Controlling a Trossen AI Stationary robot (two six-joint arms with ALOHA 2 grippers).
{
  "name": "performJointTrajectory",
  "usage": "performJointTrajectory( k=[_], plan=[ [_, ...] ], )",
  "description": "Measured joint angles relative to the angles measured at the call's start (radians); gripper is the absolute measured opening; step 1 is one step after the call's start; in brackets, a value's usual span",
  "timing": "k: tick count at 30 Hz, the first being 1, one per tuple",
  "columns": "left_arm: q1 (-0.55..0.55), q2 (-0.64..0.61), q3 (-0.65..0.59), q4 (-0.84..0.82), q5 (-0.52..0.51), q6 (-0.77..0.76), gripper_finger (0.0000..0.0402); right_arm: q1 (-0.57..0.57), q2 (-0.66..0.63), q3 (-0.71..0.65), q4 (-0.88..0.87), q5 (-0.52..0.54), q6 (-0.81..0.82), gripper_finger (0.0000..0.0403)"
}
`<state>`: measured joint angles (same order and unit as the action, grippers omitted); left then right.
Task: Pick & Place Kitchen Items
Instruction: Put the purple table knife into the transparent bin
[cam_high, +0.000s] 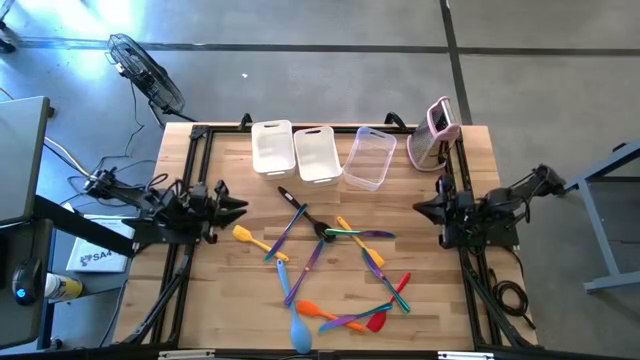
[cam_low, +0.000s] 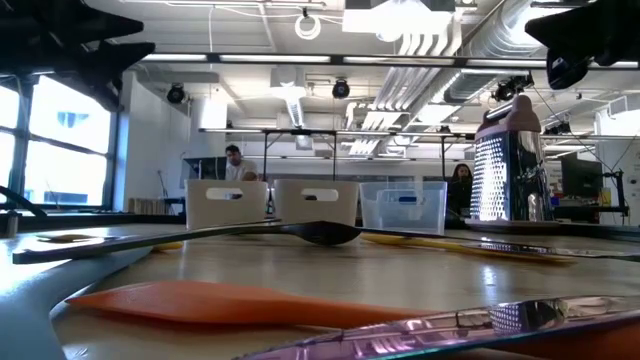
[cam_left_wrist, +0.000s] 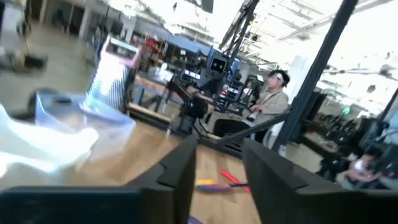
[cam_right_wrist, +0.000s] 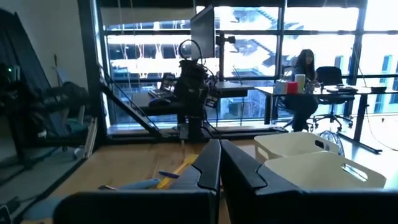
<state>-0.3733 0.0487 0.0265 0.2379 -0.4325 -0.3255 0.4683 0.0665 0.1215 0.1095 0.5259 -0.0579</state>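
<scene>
Reaching into the crossed utensils (cam_high: 330, 265), the left gripper (cam_high: 240, 206), fingers parted and empty, could snag several; the right gripper (cam_high: 420, 209) waits closed.

Bare desk (cam_high: 450, 300) along the left and right edges, wide enough for passage beside each arm. Blocked across the far edge by three tubs (cam_high: 316, 152) side by side and an upright grater (cam_high: 436, 132) at the far right corner. Cluttered in the centre and near side by crossed utensils (cam_high: 330, 265), with only narrow wood gaps between handles.
</scene>
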Motion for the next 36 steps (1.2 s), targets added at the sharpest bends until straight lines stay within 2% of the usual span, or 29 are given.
performJointTrajectory(
  k=[4,9,15,21,25,29,32,36],
  plan=[
    [0.000,0.053,0.000,0.026,0.008,-0.099,0.0186,0.000,0.052,0.000,0.048,-0.010,-0.093,0.0006],
    [0.000,0.145,0.000,0.172,0.078,-0.102,0.0225,0.000,0.163,0.000,0.269,-0.008,-0.256,0.0041],
    [0.000,0.262,0.000,0.313,0.104,-0.098,0.0234,0.000,0.301,0.000,0.493,-0.004,-0.340,0.0123],
    [0.000,0.386,0.038,0.342,0.050,-0.071,0.0235,0.000,0.397,0.000,0.532,0.000,-0.405,0.0185],
    [0.000,0.557,0.177,0.296,0.092,0.015,0.0232,0.000,0.433,0.000,0.532,0.000,-0.392,0.0196],
    [0.000,0.802,0.394,0.171,0.124,0.040,0.0220,0.000,0.442,0.000,0.536,0.000,-0.392,0.0194],
    [0.000,0.963,0.607,-0.049,0.151,-0.022,0.0211,0.000,0.442,0.000,0.546,0.001,-0.392,0.0193],
    [0.000,1.182,0.914,-0.503,0.187,-0.244,0.0198,0.000,0.442,0.000,0.550,0.000,-0.384,0.0193]
  ],
)
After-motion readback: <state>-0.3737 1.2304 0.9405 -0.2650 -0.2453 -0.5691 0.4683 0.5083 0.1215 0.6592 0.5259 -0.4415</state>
